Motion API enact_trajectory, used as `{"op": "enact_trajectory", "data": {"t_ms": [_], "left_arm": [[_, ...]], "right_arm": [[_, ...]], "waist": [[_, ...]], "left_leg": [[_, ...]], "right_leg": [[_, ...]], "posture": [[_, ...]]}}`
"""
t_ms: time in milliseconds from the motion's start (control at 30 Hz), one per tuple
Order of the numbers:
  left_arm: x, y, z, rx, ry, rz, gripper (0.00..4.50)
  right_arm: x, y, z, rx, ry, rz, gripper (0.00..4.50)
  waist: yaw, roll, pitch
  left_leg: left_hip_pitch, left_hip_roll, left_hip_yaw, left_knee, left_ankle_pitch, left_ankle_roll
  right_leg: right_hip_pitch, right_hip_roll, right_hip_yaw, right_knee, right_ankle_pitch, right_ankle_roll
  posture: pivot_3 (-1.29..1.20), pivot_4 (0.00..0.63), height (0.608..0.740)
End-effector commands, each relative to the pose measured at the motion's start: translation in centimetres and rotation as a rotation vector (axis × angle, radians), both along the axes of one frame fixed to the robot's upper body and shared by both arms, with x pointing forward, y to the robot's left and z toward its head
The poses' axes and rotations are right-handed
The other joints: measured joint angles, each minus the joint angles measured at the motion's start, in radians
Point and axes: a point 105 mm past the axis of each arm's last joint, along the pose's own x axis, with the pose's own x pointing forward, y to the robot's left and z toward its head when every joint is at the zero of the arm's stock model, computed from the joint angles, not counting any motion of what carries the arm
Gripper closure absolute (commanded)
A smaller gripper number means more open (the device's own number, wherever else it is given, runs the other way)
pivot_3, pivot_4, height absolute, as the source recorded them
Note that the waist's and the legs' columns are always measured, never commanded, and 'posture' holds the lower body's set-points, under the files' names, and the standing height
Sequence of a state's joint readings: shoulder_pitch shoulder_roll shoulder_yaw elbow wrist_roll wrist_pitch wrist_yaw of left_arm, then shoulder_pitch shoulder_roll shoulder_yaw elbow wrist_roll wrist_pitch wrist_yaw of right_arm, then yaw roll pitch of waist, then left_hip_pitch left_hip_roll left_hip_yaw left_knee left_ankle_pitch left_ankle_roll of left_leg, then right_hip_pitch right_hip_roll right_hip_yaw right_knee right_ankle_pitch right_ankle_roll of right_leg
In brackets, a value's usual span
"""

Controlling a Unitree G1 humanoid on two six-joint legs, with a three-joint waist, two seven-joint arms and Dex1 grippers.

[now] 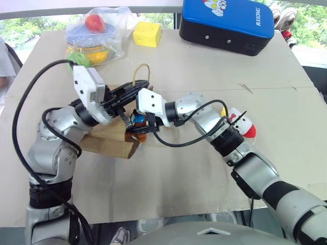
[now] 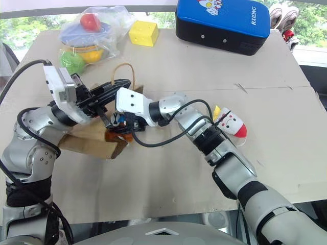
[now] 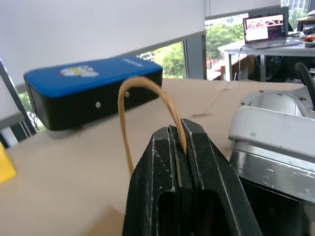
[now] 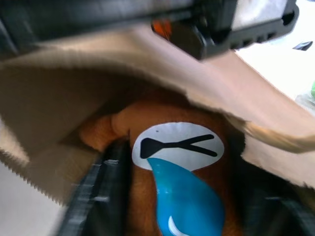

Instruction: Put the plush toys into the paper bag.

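The brown paper bag [image 1: 110,143] lies on its side on the table, mouth facing right. My left gripper [image 1: 134,90] is shut on one of its tan cord handles [image 3: 129,113] and holds the mouth's upper edge up. My right gripper [image 1: 137,127] reaches into the mouth from the right. Its fingers stand apart on either side of the brown plush toy [image 4: 177,162], whose white face patch with a blue mark faces the wrist camera, just inside the bag. The white cone-shaped plush toy [image 1: 244,124] with a red end lies on the table behind my right forearm.
A yellow cheese-shaped block [image 1: 147,34] and a clear plastic bag [image 1: 94,35] of colourful toys sit at the far left of the table. A blue and black case [image 1: 227,23] stands at the far right. The table [image 1: 204,178] has bare room near its front edge.
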State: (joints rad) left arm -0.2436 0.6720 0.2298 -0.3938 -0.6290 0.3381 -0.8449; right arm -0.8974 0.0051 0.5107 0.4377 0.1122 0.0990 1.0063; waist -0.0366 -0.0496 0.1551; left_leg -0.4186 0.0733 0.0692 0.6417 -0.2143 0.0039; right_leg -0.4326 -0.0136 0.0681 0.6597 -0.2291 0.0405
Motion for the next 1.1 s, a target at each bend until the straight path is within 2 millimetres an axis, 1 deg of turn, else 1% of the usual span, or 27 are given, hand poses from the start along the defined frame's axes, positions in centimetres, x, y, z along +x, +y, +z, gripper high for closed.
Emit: {"op": "enact_trajectory", "data": {"t_ms": [33, 167, 267, 367, 433, 500, 533, 600, 667, 700, 733, 800, 867, 967, 1033, 1067, 1100], "left_arm": [[-1.3, -0.2, 0.9, 0.01, -0.051, -0.019, 4.5], [-1.5, 0.1, 0.2, 0.024, -0.032, -0.012, 4.5], [-1.7, 0.3, -0.7, 0.043, -0.01, -0.027, 4.5], [-1.5, 0.4, -1.2, 0.046, 0.001, -0.034, 4.5], [-1.4, 0.3, -1.2, 0.044, -0.003, -0.04, 4.5], [-1.3, 0.2, -1.1, 0.042, -0.009, -0.048, 4.5], [-1.2, 0.2, -1.1, 0.041, -0.011, -0.05, 4.5], [-1.0, 0.0, -1.0, 0.034, -0.018, -0.055, 4.5], [-0.9, -0.1, -1.0, 0.032, -0.022, -0.059, 4.5], [-0.9, -0.2, -1.1, 0.025, -0.02, -0.065, 4.5], [-0.9, -0.4, -1.1, 0.02, -0.019, -0.069, 4.5], [-0.9, -0.7, -1.1, 0.019, -0.02, -0.08, 4.5], [-0.8, -0.8, -1.2, 0.018, -0.021, -0.083, 4.5], [-0.5, -0.9, -1.1, 0.01, -0.024, -0.083, 4.5], [-0.5, -1.0, -1.1, 0.009, -0.024, -0.085, 4.5], [-0.5, -1.1, -1.1, 0.01, -0.024, -0.084, 4.5], [-0.5, -1.0, -1.0, 0.008, -0.025, -0.08, 4.5]], "right_arm": [[0.7, -1.8, 1.0, 0.05, -0.03, -0.069, 0.96], [1.6, -4.8, 0.9, 0.046, -0.047, -0.18, 0.96], [2.0, -6.9, 1.6, 0.063, -0.07, -0.274, 0.96], [2.2, -9.5, 2.5, 0.067, -0.1, -0.38, 0.96], [1.6, -11.0, 2.8, 0.04, -0.073, -0.418, 0.96], [1.1, -13.4, 3.9, 0.021, -0.087, -0.494, 0.96], [0.9, -14.1, 4.3, 0.019, -0.087, -0.521, 0.96], [0.9, -17.4, 5.2, 0.032, -0.042, -0.648, 0.96], [0.7, -20.2, 5.3, 0.018, 0.0, -0.743, 0.96], [0.5, -22.1, 4.4, -0.025, 0.034, -0.801, 0.7], [0.2, -23.3, 3.9, -0.056, 0.057, -0.839, 0.43], [0.1, -26.6, 1.5, -0.189, 0.05, -0.973, 0.07], [-0.4, -28.5, -1.0, -0.283, 0.097, -1.035, 0.07], [-0.1, -30.3, -3.9, -0.292, 0.247, -1.115, 0.07], [0.2, -31.3, -5.4, -0.309, 0.293, -1.142, 0.07], [0.3, -31.4, -5.8, -0.304, 0.311, -1.14, 0.58], [0.6, -31.5, -5.6, -0.285, 0.305, -1.143, 0.84]], "waist": [[-0.001, 0.0, 0.0], [-0.001, 0.0, 0.0], [-0.005, 0.0, 0.0], [-0.005, 0.001, 0.0], [-0.002, 0.001, 0.0], [0.0, 0.001, 0.0], [0.001, 0.001, 0.0], [0.004, 0.001, 0.0], [0.007, 0.001, 0.0], [0.008, 0.0, 0.0], [0.011, 0.0, 0.0], [0.018, 0.0, 0.0], [0.017, 0.0, 0.0], [0.002, 0.0, 0.0], [-0.003, 0.0, 0.0], [-0.004, 0.0, 0.0], [-0.005, 0.0, 0.0]], "left_leg": [[0.0, 0.0, 0.0, 0.0, 0.0, 0.0], [0.0, 0.0, 0.0, 0.0, 0.0, 0.0], [0.0, 0.0, 0.0, 0.0, 0.0, 0.0], [0.001, 0.001, 0.0, 0.0, 0.0, 0.0], [0.001, 0.001, 0.0, 0.0, 0.0, 0.0], [0.001, 0.0, 0.001, 0.0, 0.0, 0.0], [0.0, 0.0, 0.001, 0.0, 0.0, 0.0], [0.0, 0.0, 0.001, 0.0, 0.0, 0.0], [0.0, 0.0, 0.001, 0.0, 0.0, 0.0], [0.0, 0.0, 0.001, 0.0, 0.0, 0.0], [0.0, 0.0, 0.001, 0.0, 0.0, 0.0], [0.0, 0.0, 0.001, -0.001, 0.0, 0.0], [0.0, 0.0, 0.002, -0.001, 0.0, 0.0], [0.002, 0.0, 0.002, -0.001, 0.0, 0.0], [0.002, 0.0, 0.002, 0.0, 0.0, 0.0], [0.002, 0.0, 0.002, 0.0, 0.0, 0.0], [0.002, 0.0, 0.002, 0.0, 0.0, 0.0]], "right_leg": [[0.0, 0.0, 0.0, 0.0, 0.0, 0.0], [0.0, 0.0, 0.0, 0.0, 0.0, 0.0], [0.0, 0.0, 0.0, 0.001, 0.0, 0.0], [0.0, 0.001, 0.0, 0.001, 0.0, 0.0], [0.0, 0.001, 0.0, 0.001, 0.0, -0.001], [0.0, 0.0, 0.0, 0.0, -0.001, -0.002], [0.0, 0.0, 0.0, 0.0, -0.001, -0.002], [0.0, 0.0, 0.0, 0.0, -0.001, -0.002], [0.0, 0.0, 0.0, -0.001, -0.002, -0.002], [0.0, 0.0, 0.0, -0.001, -0.002, -0.002], [0.0, 0.0, 0.0, -0.002, -0.002, -0.002], [0.0, -0.001, 0.0, -0.003, -0.002, -0.002], [0.0, -0.001, 0.001, -0.003, -0.002, -0.003], [0.0, 0.0, 0.002, -0.002, -0.002, -0.002], [0.001, 0.001, 0.003, -0.002, -0.003, -0.001], [0.001, 0.001, 0.003, -0.001, -0.003, 0.0], [0.001, 0.001, 0.003, -0.001, -0.003, 0.0]], "posture": [[0.0, 0.15, 0.74], [0.0, 0.15, 0.74], [0.0, 0.15, 0.74], [0.0, 0.15, 0.74], [0.0, 0.15, 0.74], [0.0, 0.15, 0.74], [0.0, 0.15, 0.74], [0.0, 0.15, 0.74], [0.0, 0.15, 0.74], [0.0, 0.15, 0.74], [0.0, 0.15, 0.74], [0.0, 0.15, 0.74], [0.0, 0.15, 0.74], [0.0, 0.15, 0.74], [0.0, 0.15, 0.74], [0.0, 0.15, 0.74], [0.0, 0.15, 0.74]]}}
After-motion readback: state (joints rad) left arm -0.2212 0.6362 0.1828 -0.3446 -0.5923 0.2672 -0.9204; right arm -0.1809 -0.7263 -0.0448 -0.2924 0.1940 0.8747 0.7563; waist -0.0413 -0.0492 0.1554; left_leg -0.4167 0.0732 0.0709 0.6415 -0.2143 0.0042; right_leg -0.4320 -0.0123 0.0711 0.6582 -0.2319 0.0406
